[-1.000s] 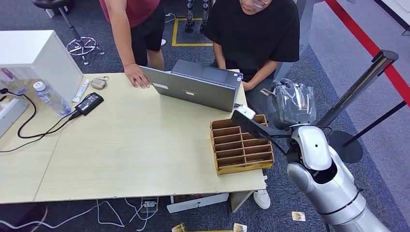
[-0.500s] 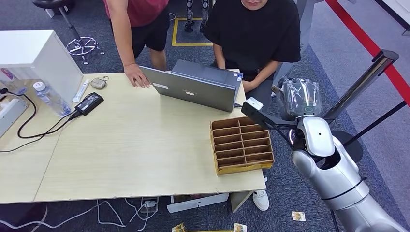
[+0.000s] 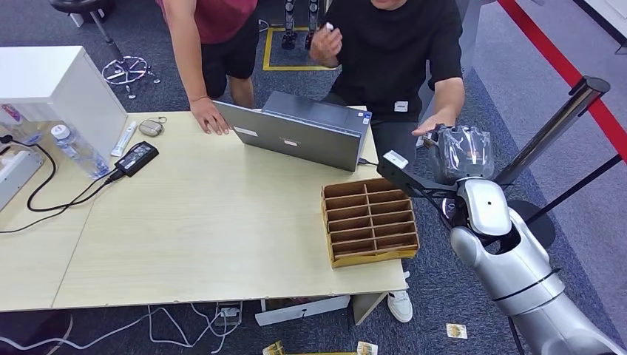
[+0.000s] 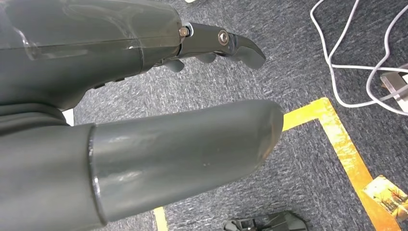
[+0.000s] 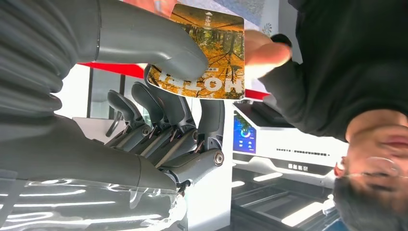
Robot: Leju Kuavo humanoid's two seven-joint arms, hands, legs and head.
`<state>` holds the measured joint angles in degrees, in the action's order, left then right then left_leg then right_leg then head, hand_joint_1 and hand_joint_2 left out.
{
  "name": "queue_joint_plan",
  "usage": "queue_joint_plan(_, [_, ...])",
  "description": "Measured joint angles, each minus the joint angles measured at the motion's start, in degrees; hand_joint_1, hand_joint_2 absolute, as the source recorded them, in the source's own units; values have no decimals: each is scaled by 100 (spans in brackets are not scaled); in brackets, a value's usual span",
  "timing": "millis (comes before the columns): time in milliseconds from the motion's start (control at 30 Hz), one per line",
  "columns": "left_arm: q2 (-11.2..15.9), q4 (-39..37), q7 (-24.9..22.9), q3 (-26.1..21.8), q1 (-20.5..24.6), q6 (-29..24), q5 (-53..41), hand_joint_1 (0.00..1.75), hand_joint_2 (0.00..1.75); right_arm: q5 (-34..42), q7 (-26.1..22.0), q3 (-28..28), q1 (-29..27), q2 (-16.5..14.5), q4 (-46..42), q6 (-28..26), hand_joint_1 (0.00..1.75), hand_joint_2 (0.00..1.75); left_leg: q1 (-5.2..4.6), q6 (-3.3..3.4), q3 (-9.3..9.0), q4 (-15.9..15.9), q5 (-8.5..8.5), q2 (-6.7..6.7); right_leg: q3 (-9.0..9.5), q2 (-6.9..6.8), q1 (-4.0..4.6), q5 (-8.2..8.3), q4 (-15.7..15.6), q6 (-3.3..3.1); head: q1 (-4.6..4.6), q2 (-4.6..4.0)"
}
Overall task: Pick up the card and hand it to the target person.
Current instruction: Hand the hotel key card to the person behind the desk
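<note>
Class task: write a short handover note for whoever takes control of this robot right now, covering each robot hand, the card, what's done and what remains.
Right robot hand: raised beside the table, thumb pinning the orange autumn-tree picture card against its fingers.
Left robot hand: hangs over the grey carpet, holding nothing.
Person in the black T-shirt: their hand touches the card's far edge.
Done: card picked up and presented.
Left: release once the person grips it firmly, then withdraw the arm.

A light wooden table (image 3: 185, 222) stands on dark grey carpet (image 3: 510, 89), with a white cabinet (image 3: 52, 85) at its far left corner, yellow floor tape (image 3: 285, 68) beyond it and a red barrier belt (image 3: 562, 70) to its right.
</note>
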<state>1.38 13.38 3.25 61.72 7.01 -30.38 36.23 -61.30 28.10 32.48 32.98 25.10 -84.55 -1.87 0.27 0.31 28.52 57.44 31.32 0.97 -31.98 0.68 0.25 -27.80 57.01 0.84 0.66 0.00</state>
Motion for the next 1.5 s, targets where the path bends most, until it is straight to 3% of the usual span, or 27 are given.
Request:
queue_joint_plan(300, [0,0,-1,27,0,-1,-4,0,0,16,4,0,-3,11,194,-38,145,175,0,0,1,0,0,3,-1,1,0,0,0,0,0,0])
queue_joint_plan(367, [0,0,-1,30,0,0,-4,0,0,16,6,0,-5,25,227,-38,99,175,0,0,1,0,0,2,-2,0,0,0,0,0,-1,1])
queue_joint_plan(433, [0,0,-1,32,0,0,-4,0,0,16,7,0,-9,40,255,-38,28,175,0,0,2,0,0,2,-3,0,0,0,0,0,0,1])
queue_joint_plan(467, [0,0,-1,33,0,0,-4,0,0,16,8,0,-13,43,266,-38,9,175,0,0,1,0,0,2,-3,1,0,0,0,0,0,0])
queue_joint_plan(500, [0,0,-1,33,0,0,-4,0,0,14,11,0,-20,44,277,-38,0,175,0,0,1,0,0,1,-3,1,0,0,0,0,0,0])
queue_joint_plan(867, [0,0,-3,33,0,-1,-4,0,0,-19,79,0,-89,45,342,-110,0,175,0,0,0,0,0,1,-2,1,0,0,0,0,-1,0])
queue_joint_plan(1033, [0,0,-17,33,0,-6,17,0,0,255,11,-168,-414,-3,270,-1289,0,175,0,0,2,1,1,2,-1,-2,0,0,0,0,0,0])
queue_joint_plan(1200, [-8,0,-18,33,0,-33,104,0,0,706,-322,-389,-920,-271,-51,-2596,0,175,1,1,2,0,2,2,-2,-4,1,-1,0,0,-1,1])
queue_joint_plan(1500, [-16,0,-22,26,-1,-135,285,0,0,1369,-1259,-436,-1945,-1046,-520,-3745,0,175,3,1,1,-2,2,2,0,-4,3,-1,0,0,-1,1])
